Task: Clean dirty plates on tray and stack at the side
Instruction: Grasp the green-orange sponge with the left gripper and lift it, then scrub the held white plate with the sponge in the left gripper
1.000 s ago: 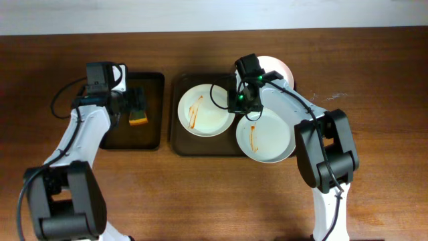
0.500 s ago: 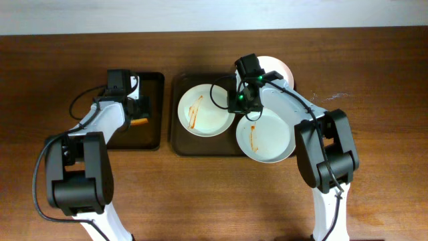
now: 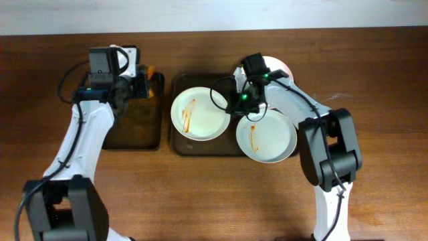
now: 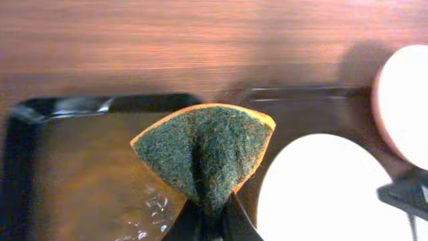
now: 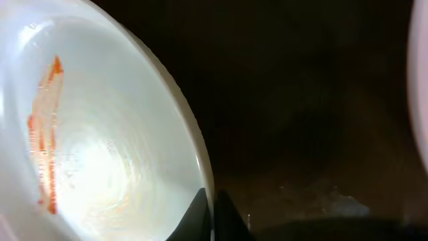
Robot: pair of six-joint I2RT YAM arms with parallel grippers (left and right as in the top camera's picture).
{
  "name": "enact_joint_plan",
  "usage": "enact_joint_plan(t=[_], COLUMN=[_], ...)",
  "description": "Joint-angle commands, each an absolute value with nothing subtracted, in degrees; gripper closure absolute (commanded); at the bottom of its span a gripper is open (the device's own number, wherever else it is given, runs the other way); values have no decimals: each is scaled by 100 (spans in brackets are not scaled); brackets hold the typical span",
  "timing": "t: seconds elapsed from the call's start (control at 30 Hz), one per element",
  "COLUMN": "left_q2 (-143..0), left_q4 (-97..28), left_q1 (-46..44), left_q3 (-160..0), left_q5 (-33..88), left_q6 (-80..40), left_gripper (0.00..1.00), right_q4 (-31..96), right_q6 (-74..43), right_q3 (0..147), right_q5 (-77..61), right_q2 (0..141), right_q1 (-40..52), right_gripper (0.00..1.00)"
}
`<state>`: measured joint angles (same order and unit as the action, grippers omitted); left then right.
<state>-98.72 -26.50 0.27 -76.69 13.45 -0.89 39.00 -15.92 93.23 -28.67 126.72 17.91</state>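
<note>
A whitish plate (image 3: 198, 114) with a red-orange streak lies in the dark brown tray (image 3: 179, 147). My right gripper (image 3: 236, 104) is shut on this plate's right rim; the right wrist view shows the plate (image 5: 100, 154) with the gripper (image 5: 212, 209) pinching its edge. A second streaked plate (image 3: 267, 135) overlaps the tray's right edge. A faintly pink plate (image 3: 279, 67) sits over the tray's far edge behind it. My left gripper (image 3: 138, 85) is shut on a green and orange sponge (image 4: 207, 150), held above the black tray's far right corner.
The smaller black tray (image 3: 134, 134) lies left of the brown tray, its floor (image 4: 80, 181) wet. Bare wooden table (image 3: 374, 134) stretches to the right and front. The right arm reaches over the pink plate and the tray's far right corner.
My left gripper has shut on the sponge and lifted it toward the black tray's far right corner. The plate held by the right gripper has slid slightly left.
</note>
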Motion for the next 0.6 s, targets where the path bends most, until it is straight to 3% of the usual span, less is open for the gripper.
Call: enact_joint_plan(t=[0.0,0.27,0.57], left_q2=[-9942,-10921,-11618], left_q4=[-2628,-2650,-2923], left_q1=[-523,-1376,-1588], left_q3=[-7697,-7697,-7686], left_q5=[1675,1297,1264], left_q6=[-34,-93,-346], left_gripper=[100,100,100], right_q4=[3916,4047,4025], right_q6=[-1372,-1396,-1398], right_q3=[9456,9456,9456], right_q5=[-3516,-2928,-2928], right_q2=[12728,12728,12728], right_q1=[1706,1675,1675], right_gripper=[95,96,95])
